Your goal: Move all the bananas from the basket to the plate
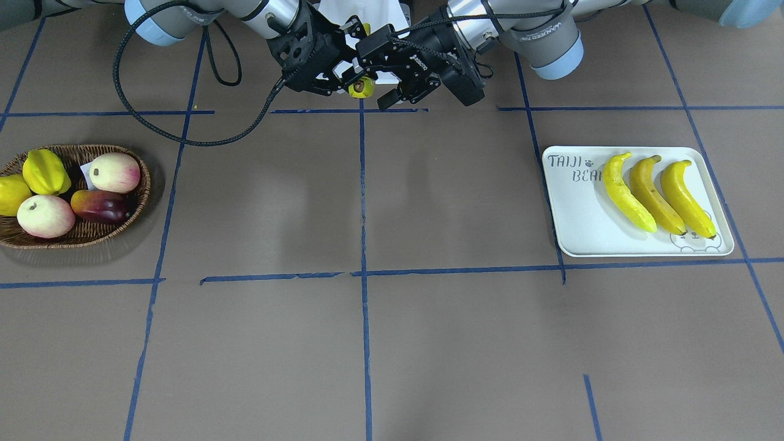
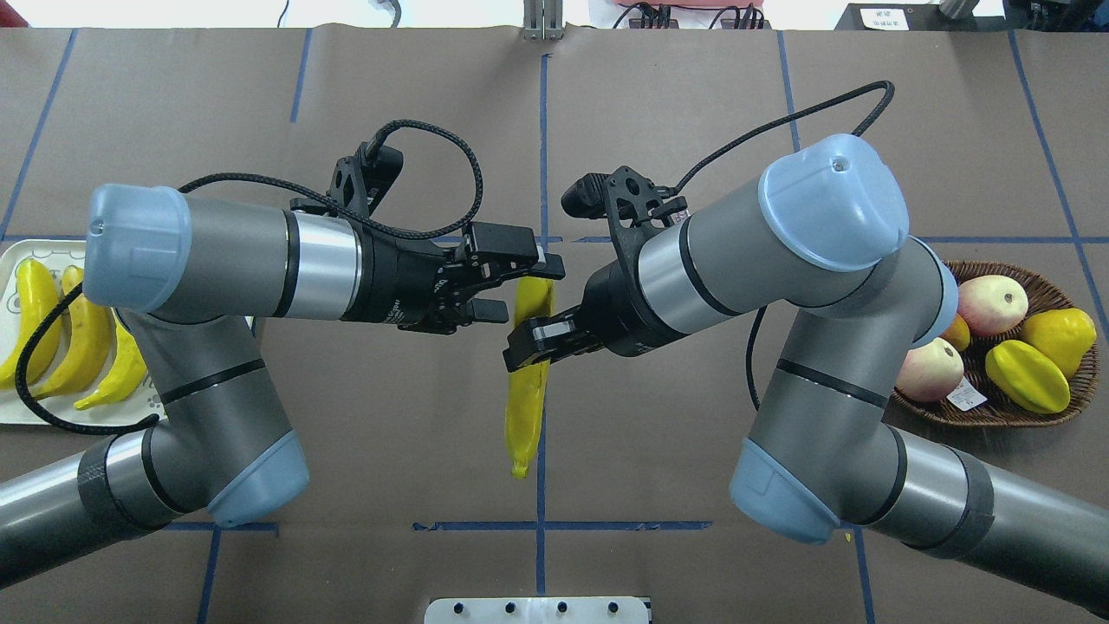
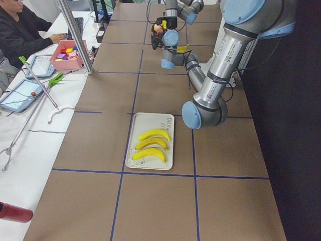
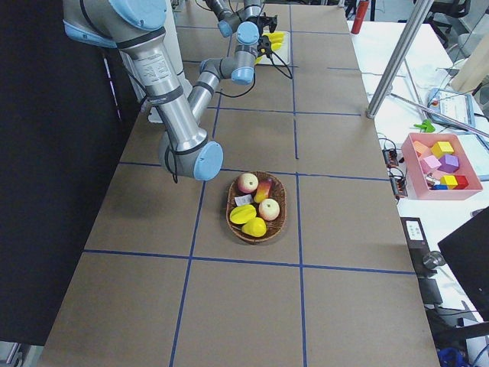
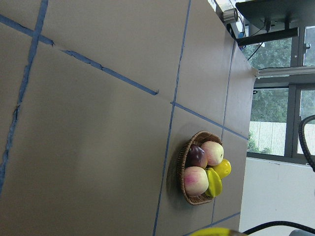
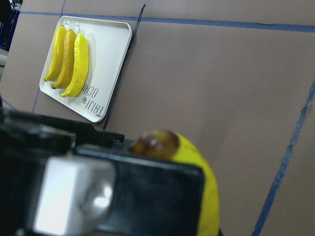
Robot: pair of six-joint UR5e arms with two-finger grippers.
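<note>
Bananas, glossy, curved: three on white rimmed plate; fourth banana clamped by right gripper; left gripper seemingly spread beside it.

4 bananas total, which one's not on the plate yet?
The banana in the right pincer, hanging over mid-table; the other three lie side by side on the plate.

Overhead opposite front-facing; shared table

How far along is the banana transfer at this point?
Done: three bananas lie side by side on the plate. In hand: the fourth banana is above mid-table, clamped by the right gripper, with the left gripper open at one end. Left: place it on the plate; the basket shows no bananas.
</note>
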